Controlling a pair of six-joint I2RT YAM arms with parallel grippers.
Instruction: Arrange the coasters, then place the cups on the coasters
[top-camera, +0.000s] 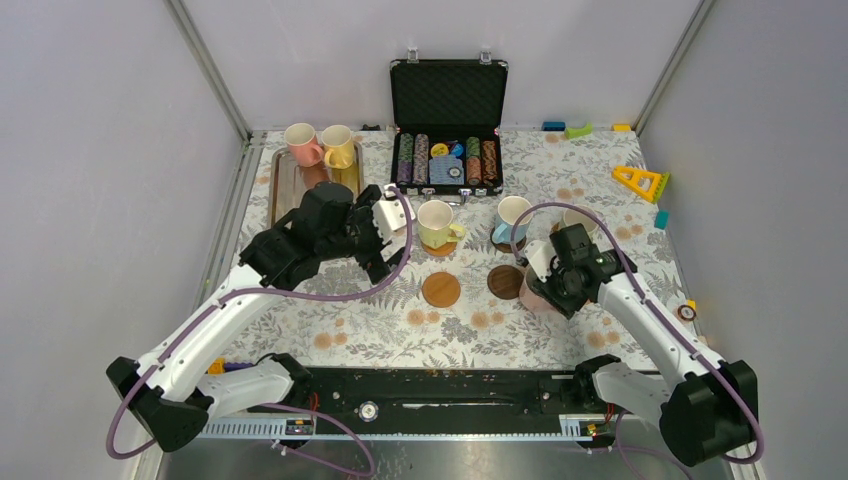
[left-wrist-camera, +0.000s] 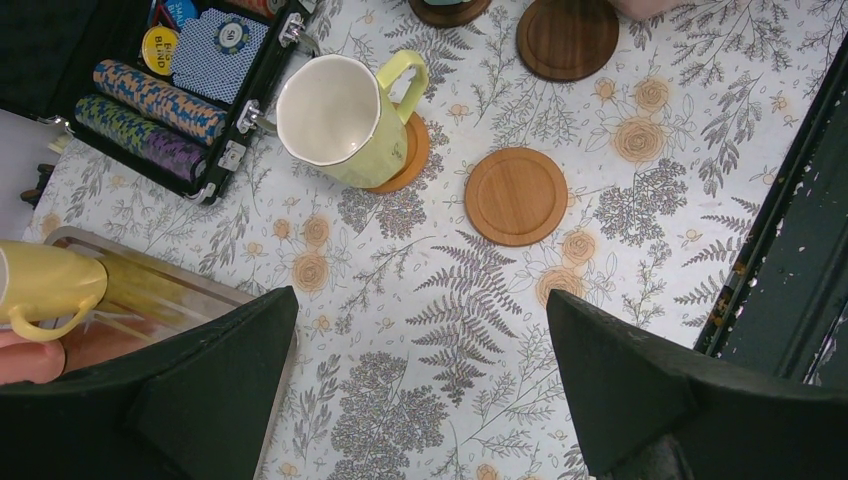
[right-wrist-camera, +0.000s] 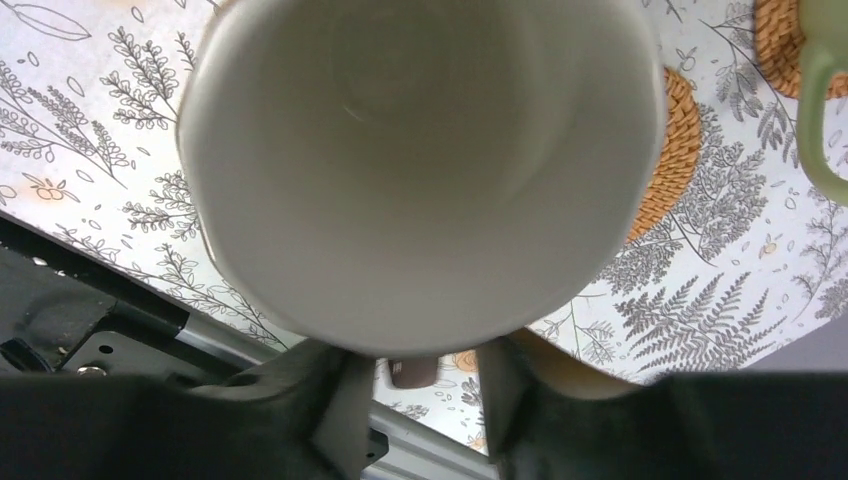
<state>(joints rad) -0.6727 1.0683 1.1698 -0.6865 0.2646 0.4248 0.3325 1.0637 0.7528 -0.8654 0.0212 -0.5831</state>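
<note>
Our right gripper (right-wrist-camera: 425, 372) straddles the pink cup (right-wrist-camera: 420, 170) at its handle, half closed; whether it grips, we cannot tell. Next, lift it onto the woven coaster (right-wrist-camera: 668, 165) just beyond.

Top camera sits high at the near side, looking down over the whole floral table (top-camera: 380, 335), the left wrist view hovers well above it, facing down on the same yellow mug (left-wrist-camera: 335, 120) and tan coaster (left-wrist-camera: 515, 195), and the right wrist view's right up against the pale inside of a cup (right-wrist-camera: 420, 170).
</note>
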